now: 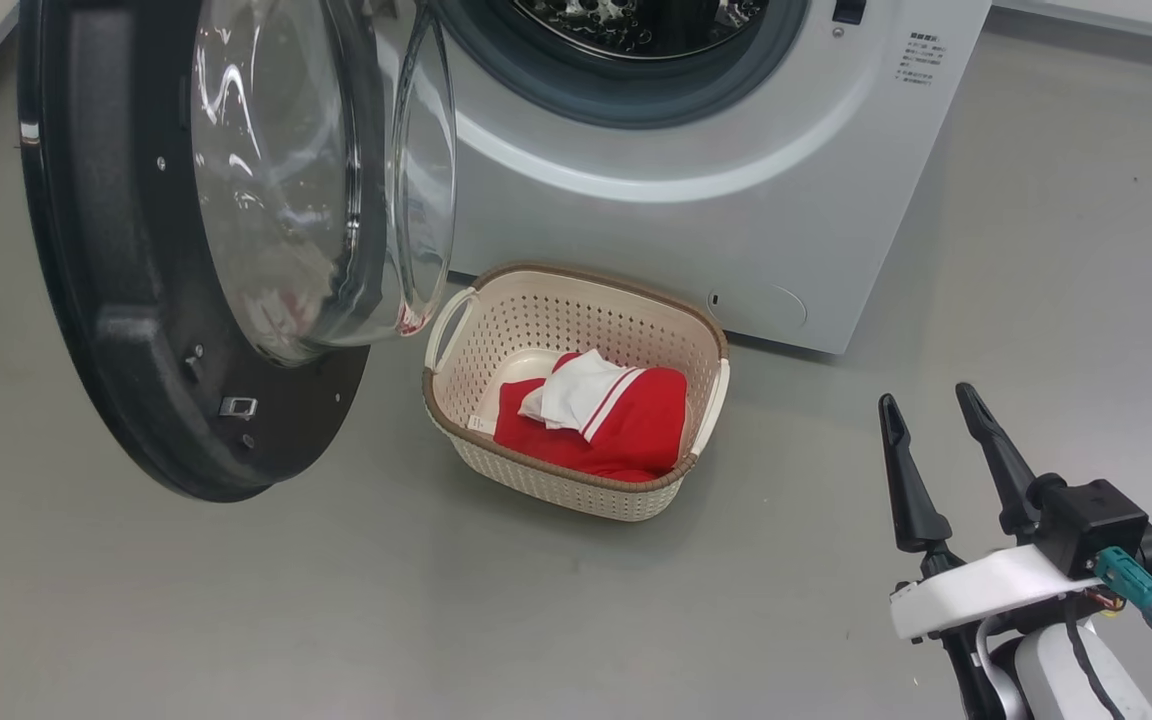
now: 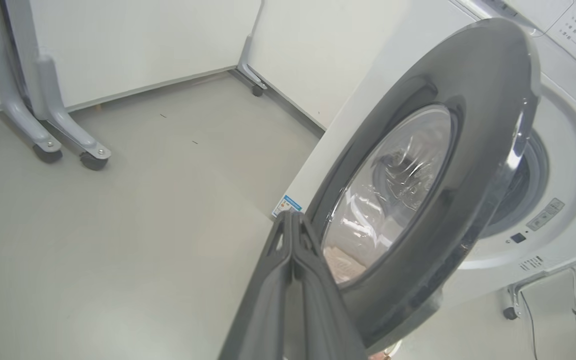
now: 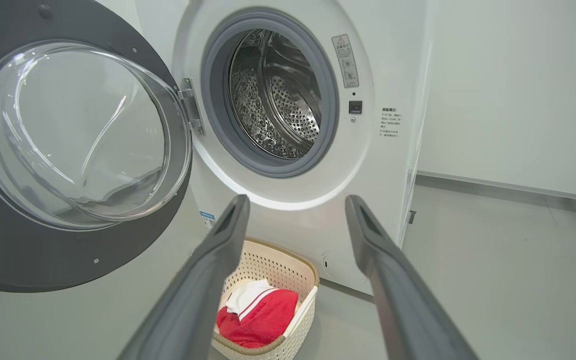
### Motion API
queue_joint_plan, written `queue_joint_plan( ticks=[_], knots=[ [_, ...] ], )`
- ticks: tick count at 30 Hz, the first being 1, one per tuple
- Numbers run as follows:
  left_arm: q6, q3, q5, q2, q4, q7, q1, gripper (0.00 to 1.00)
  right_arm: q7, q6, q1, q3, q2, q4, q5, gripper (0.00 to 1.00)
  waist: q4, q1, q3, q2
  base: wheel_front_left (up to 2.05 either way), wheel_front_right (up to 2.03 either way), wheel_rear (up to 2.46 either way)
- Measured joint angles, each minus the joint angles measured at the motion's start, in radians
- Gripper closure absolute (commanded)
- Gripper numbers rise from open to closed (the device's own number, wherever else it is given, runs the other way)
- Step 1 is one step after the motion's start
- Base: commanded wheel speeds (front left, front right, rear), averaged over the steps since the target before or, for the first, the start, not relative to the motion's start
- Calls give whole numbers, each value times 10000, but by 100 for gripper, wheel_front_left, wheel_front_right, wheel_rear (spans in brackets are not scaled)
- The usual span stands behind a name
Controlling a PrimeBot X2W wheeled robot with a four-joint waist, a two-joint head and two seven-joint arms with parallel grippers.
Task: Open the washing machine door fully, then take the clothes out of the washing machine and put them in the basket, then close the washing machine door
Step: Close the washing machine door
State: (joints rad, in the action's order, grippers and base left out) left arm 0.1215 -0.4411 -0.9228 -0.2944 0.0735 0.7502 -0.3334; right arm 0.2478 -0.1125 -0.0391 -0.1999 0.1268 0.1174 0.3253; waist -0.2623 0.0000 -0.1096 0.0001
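Evidently basket (image 1: 536,320) is parked below drum (image 3: 278,95) for short drops, clothes (image 1: 626,425) inside; left jaws closed by door (image 1: 106,250), right jaws spread, empty.

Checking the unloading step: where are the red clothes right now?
The clothes lie in the basket on the floor in front of the washing machine, just right of the open door in the head view.
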Motion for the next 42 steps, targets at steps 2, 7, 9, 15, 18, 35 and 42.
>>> queue_joint_plan(
  ticks=[2,7,9,15,18,35,42],
  knots=[
    [0,73,391,-71,-188,-683,398,100,0,0,-6,-17,-21,-102,0,0,-66,0,14,0,0,0,0],
    [0,631,1239,-192,-569,-2182,1383,100,0,-2,-13,-134,-54,-153,-13,0,-126,0,34,0,0,0,0],
    [0,840,1526,-188,-667,-2790,1641,100,0,-2,-13,-142,-54,-155,-15,0,-139,1,40,0,0,0,0],
    [0,1022,2318,-159,-903,-4702,2431,100,0,-2,-12,-144,-84,-190,-15,0,-133,0,46,0,0,0,0],
    [0,1195,2734,-127,-968,-5551,2827,100,0,-2,-11,-142,-123,-194,-15,0,-104,0,51,0,0,0,0],
    [40,2201,3902,-67,-334,-8234,3874,0,2,-2,1,-90,-224,-221,-15,0,84,0,124,0,0,0,0],
    [40,2406,3981,-90,4,-8767,3950,0,12,-2,4,-73,-249,-228,-15,0,127,0,119,0,0,0,0]
  ],
)
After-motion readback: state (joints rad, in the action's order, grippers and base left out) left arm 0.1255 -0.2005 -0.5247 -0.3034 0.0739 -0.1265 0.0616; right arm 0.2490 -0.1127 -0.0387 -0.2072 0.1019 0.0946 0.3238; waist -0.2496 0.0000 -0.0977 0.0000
